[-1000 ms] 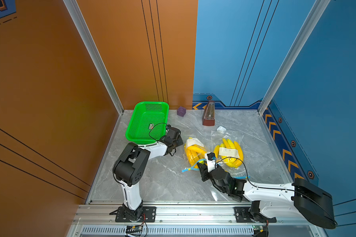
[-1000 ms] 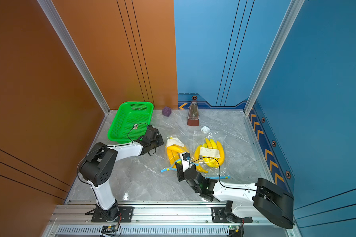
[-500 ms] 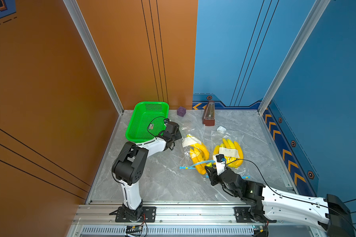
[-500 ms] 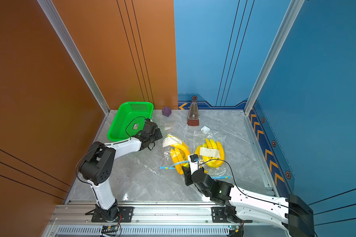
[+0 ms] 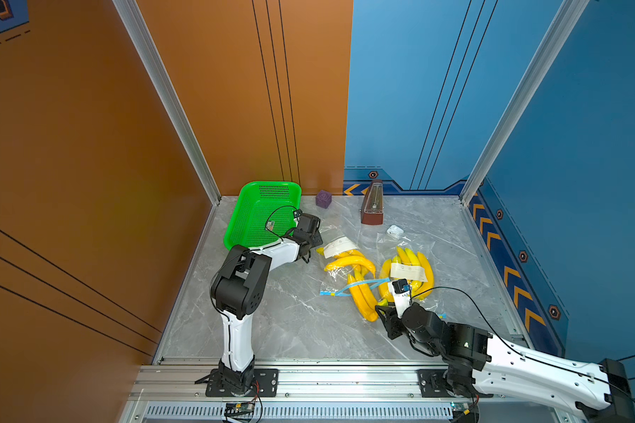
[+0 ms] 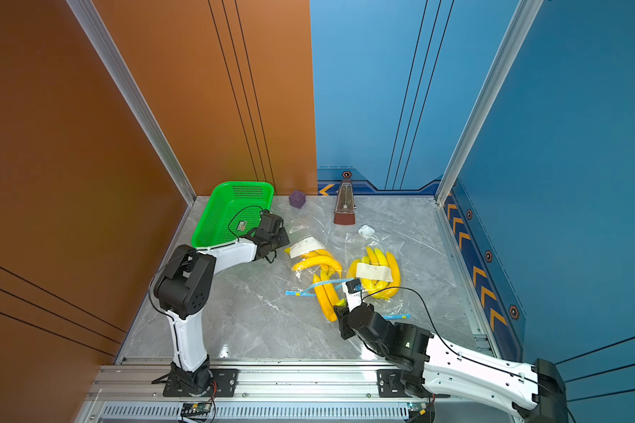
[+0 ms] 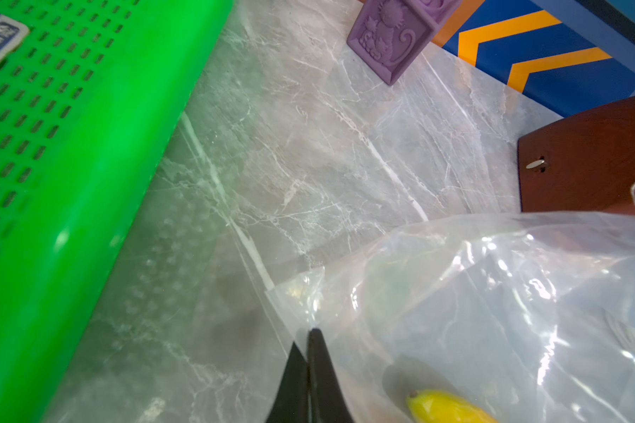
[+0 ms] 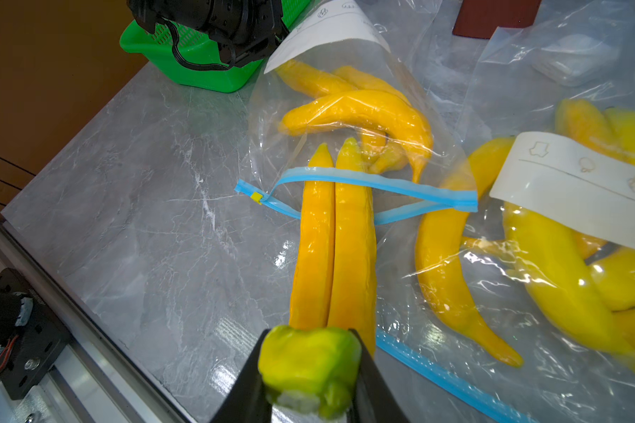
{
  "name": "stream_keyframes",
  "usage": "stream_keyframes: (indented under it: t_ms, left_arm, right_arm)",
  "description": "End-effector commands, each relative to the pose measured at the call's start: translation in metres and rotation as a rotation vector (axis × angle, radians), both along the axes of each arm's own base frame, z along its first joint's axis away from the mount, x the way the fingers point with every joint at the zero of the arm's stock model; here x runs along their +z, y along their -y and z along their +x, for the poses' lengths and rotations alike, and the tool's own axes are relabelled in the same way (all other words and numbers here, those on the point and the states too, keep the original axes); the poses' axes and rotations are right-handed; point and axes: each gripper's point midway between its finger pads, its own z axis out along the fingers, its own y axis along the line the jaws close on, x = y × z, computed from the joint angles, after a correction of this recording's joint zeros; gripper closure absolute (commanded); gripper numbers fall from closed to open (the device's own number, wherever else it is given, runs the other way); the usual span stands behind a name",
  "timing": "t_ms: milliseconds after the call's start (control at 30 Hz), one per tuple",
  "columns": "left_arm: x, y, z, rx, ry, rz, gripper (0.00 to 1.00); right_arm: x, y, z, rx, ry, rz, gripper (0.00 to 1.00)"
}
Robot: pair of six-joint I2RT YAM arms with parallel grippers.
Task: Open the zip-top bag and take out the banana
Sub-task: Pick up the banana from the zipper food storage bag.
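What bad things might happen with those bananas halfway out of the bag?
1. The right gripper holds only the green stem; it might slip, dropping the bananas.
2. The left gripper pinches just a thin corner of the bag; the plastic could slide free and the bag drag along.
3. The blue zipper lies across the bananas and may snag them.

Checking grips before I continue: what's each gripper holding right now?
Left gripper: closed on the zip-top bag.
Right gripper: closed on the banana bunch, at its stem.
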Motion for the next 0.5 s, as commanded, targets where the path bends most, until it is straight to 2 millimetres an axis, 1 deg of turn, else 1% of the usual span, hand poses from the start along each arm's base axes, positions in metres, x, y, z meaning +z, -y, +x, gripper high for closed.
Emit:
stream_keyframes:
  t_ms: [0, 67, 133, 233, 300, 367, 467]
  left_arm:
    - [-0.001, -0.014, 0.009, 0.023, -0.007, 0.06, 1.0]
    - [-0.002, -0.015, 0.012, 0.02, -0.014, 0.064, 1.0]
    - [-0.005, -0.014, 0.014, 0.012, -0.027, 0.073, 0.95]
    - [-0.008, -0.009, 0.015, -0.017, -0.044, 0.075, 0.85]
    - [-0.008, -0.005, 0.014, -0.031, -0.049, 0.078, 0.71]
    - [-0.008, -0.003, 0.011, -0.044, -0.051, 0.084, 0.65]
    - [-0.005, -0.002, 0.007, -0.049, -0.048, 0.103, 0.61]
  right_arm:
    - [0.006, 0.015, -0.011, 0.002, -0.034, -0.017, 0.77]
    - [0.015, 0.02, -0.012, -0.003, -0.019, -0.001, 0.77]
    - [0.027, 0.023, -0.013, 0.003, -0.005, 0.029, 0.77]
    - [0.044, 0.023, -0.015, 0.015, 0.017, 0.064, 0.77]
    - [0.058, 0.02, -0.015, 0.031, 0.034, 0.079, 0.77]
    - [0.07, 0.017, -0.015, 0.049, 0.04, 0.089, 0.77]
    - [0.082, 0.013, -0.02, 0.088, 0.033, 0.089, 0.78]
